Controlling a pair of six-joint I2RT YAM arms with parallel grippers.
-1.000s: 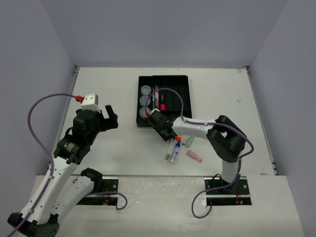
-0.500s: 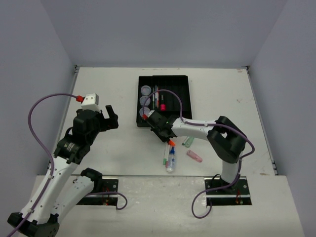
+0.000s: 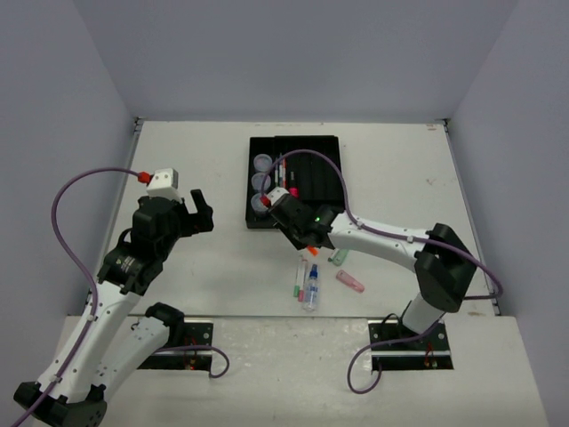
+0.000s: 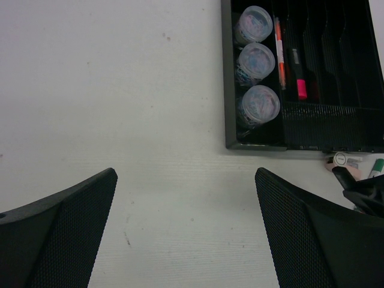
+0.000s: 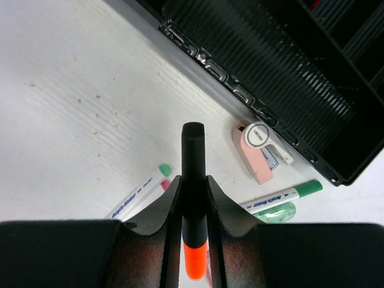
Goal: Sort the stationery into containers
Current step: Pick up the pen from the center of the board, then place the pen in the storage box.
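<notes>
Lettering on the white markers (image 5: pixel 137 193) is too blurred to read

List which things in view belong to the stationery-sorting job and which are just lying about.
Belong to the job: black tray; three pots in its left slot; black-and-orange marker, clamped in the right gripper; loose pens, green marker and pink stapler near the tray.
Just lying about: no stray objects; only a purple cable and the left gripper, open and holding nothing.
</notes>
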